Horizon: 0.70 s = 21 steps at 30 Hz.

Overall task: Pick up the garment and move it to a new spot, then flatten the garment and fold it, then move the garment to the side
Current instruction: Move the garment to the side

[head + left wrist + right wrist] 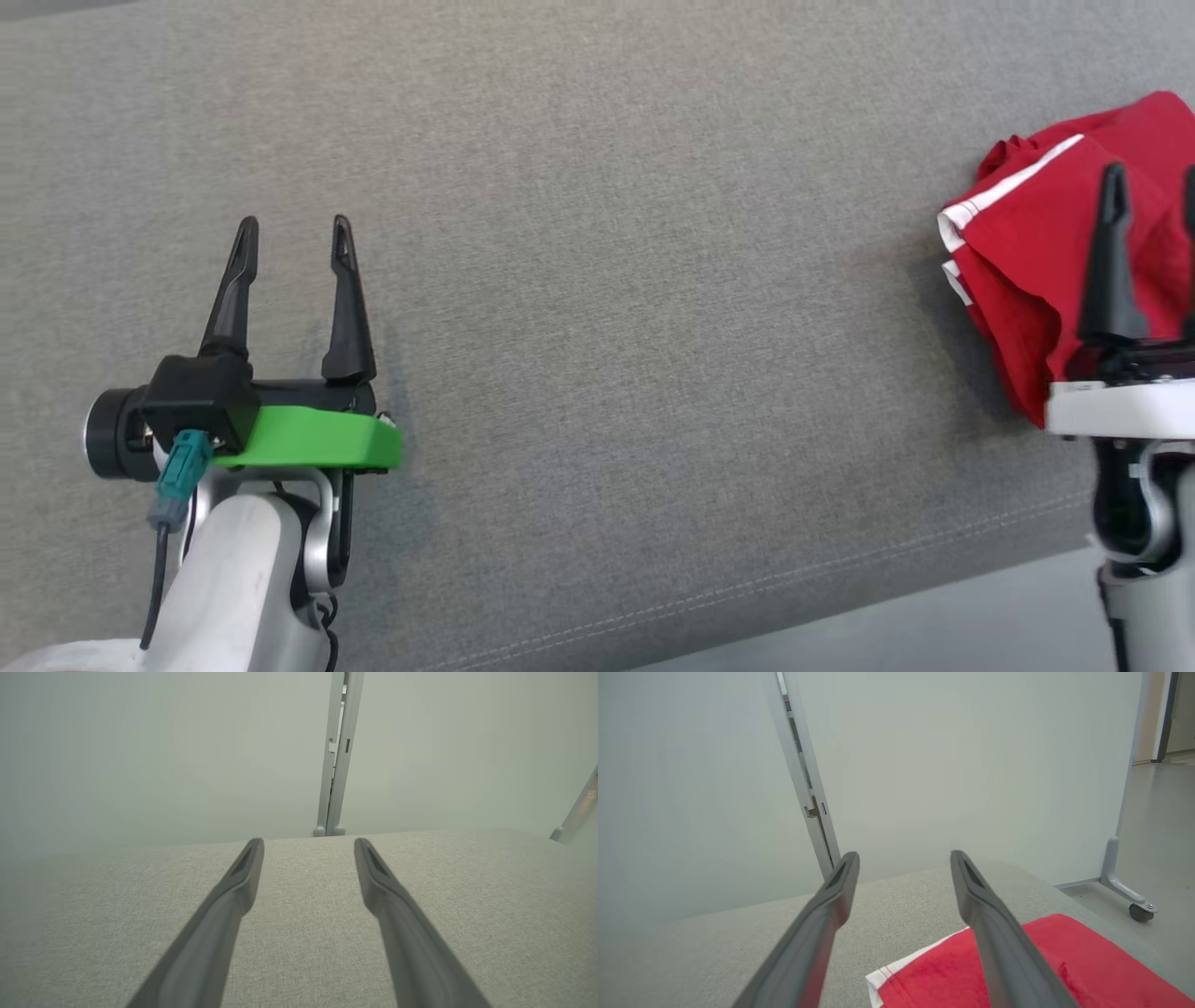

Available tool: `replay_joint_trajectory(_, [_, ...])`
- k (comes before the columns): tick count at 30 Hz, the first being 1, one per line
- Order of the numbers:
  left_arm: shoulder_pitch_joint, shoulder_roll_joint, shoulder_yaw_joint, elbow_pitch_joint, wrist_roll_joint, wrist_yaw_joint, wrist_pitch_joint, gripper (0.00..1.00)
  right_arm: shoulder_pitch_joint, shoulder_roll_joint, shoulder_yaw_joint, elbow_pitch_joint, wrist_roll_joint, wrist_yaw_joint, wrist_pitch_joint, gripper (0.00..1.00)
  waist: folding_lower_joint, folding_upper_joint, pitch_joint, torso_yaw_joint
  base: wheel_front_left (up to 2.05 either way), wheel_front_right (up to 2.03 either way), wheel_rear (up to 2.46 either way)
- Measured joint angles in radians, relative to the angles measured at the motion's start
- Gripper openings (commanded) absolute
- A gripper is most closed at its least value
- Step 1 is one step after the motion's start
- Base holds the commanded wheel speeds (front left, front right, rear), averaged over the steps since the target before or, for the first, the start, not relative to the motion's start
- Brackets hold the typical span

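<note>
with my left end effector and right end effector both spread and empty, and the red garment bunched at 3 o'clock beneath the right one, near the edge of the grey cushion, a shallow pinch could, i reckon, drag it off.

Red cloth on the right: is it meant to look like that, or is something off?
The red cloth lies in a loose, rumpled bundle at the right end of the grey cushion. Its white trim is bent over rather than spread flat. Nothing looks torn or spilled; it is simply untidy.
</note>
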Motion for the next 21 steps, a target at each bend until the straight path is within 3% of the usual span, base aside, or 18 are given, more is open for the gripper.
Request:
replay_joint_trajectory(11, [0.110,0.015,0.031,0.002,-0.005,0.017,-0.024,1.00,0.025,0.101,0.102,0.044,-0.191,0.000,-0.007,1.00,0.0000,0.0000,-0.102,0.072,0.00,0.00,0.00])
replay_joint_trajectory(21, [0.218,0.012,0.019,0.031,-0.006,-0.010,-0.026,1.00,0.129,0.144,0.119,0.114,-0.273,0.000,-0.012,1.00,0.0000,0.0000,-0.235,0.117,0.00,0.00,0.00])
